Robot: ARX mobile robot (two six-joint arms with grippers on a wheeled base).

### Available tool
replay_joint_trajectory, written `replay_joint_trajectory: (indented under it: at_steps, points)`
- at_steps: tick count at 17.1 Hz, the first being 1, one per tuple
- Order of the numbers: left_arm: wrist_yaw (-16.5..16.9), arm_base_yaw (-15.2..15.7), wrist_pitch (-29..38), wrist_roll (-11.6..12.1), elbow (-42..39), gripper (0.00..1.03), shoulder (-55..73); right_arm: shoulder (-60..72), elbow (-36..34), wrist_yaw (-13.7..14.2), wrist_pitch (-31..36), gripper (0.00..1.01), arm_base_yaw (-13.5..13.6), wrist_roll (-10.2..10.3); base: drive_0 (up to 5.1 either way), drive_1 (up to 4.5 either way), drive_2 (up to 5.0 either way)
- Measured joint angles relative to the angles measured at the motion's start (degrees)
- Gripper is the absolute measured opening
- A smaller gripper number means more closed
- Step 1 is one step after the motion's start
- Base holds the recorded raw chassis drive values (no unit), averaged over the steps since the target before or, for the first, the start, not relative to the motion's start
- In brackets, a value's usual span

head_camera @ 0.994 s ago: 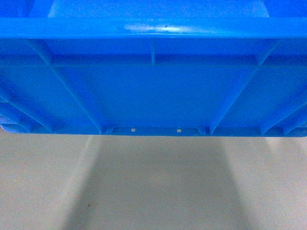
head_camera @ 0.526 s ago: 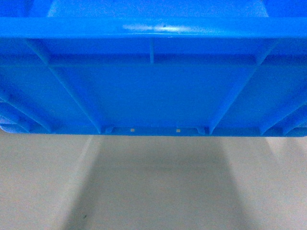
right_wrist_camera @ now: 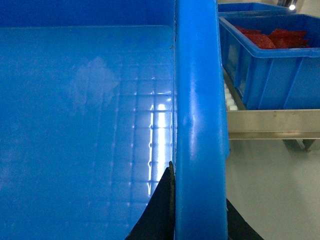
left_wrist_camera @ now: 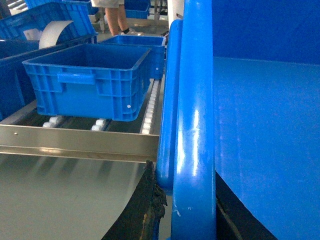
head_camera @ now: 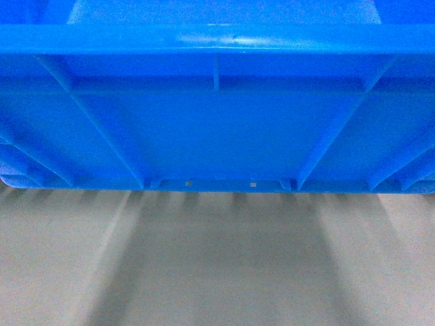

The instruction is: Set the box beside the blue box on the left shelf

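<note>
Red pieces [right_wrist_camera: 272, 37] fill one crate [right_wrist_camera: 270, 75]; the box [right_wrist_camera: 85, 125] holds nothing.

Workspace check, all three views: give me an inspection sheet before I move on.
Surface: left shelf, metal rail with white rollers.
Job's things: box carried above the floor, not yet on the rack; empty blue box sits on the rollers.
Clutter: crate of red items on the right-hand rack.
Grippers: left gripper and right gripper each clamp the box rim.
Cables: nothing seen.
Surroundings: person's legs and more crates behind.
</note>
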Motion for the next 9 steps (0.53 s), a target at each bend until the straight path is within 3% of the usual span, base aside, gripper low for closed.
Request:
replay_joint_trajectory:
  at_steps: [9]
  points:
    - [0.1,-0.1,0.0,0.0,0.0,0.16,0.0,0.0,0.0,-0.1,0.0,0.08,-0.3,0.0,0.0,3.99,-4.0]
